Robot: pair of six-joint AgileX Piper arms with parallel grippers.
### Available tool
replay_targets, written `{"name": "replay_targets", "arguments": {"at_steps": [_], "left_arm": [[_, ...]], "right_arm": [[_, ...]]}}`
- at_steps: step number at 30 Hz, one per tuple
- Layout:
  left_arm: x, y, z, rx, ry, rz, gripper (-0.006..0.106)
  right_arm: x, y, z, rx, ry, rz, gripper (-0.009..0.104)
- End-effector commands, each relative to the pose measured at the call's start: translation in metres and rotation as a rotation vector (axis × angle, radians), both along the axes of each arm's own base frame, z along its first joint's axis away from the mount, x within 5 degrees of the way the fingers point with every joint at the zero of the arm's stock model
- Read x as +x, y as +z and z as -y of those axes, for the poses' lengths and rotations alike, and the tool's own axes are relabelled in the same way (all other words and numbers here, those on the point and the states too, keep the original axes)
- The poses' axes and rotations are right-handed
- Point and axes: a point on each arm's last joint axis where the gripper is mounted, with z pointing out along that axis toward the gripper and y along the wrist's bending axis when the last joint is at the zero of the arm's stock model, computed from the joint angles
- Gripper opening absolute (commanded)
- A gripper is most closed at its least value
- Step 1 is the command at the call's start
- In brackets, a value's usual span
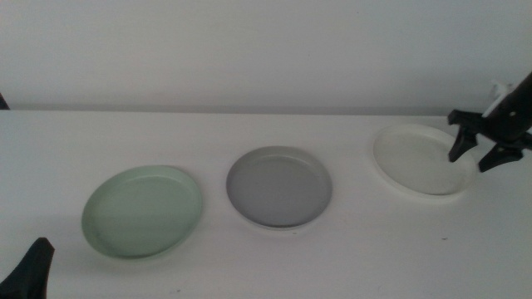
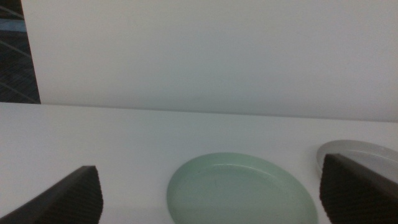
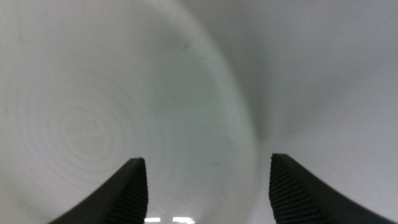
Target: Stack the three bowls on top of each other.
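Right tool [image 1: 471, 154] spread wide, straddling the right rim of the white bowl [image 1: 420, 158], nothing gripped yet. Left tool [image 1: 29, 267] waiting wide open (near bench corner). Grey bowl [image 1: 280, 186] central, mint bowl [image 1: 143, 211] left, all apart on the bench [image 1: 249, 266]. No stacking done.

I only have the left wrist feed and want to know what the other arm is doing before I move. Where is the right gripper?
Observer: The right gripper is open at the white bowl, its jaws straddling the rim.
Operator: Is anything stacked yet?
Observer: No. The green bowl, grey bowl and white bowl sit apart in a row.
Operator: And my gripper?
Observer: The left gripper waits open near the table's front corner.
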Motion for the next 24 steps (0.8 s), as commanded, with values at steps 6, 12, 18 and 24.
{"name": "replay_targets", "arguments": {"at_steps": [6,12,18,24], "left_arm": [[-0.001,-0.01,0.0,-0.014,0.002,0.018,0.094],[-0.001,-0.01,0.0,-0.014,0.002,0.018,0.094],[-0.001,-0.01,0.0,-0.014,0.002,0.018,0.094],[-0.001,-0.01,0.0,-0.014,0.002,0.018,0.094]], "right_arm": [[0.008,-0.013,-0.019,-0.033,0.045,0.016,0.047],[0.008,-0.023,-0.019,-0.042,0.031,-0.011,0.042],[0.007,-0.032,-0.016,-0.06,-0.002,-0.038,0.033],[0.003,-0.037,-0.015,0.0,0.011,-0.09,-0.002]]}}
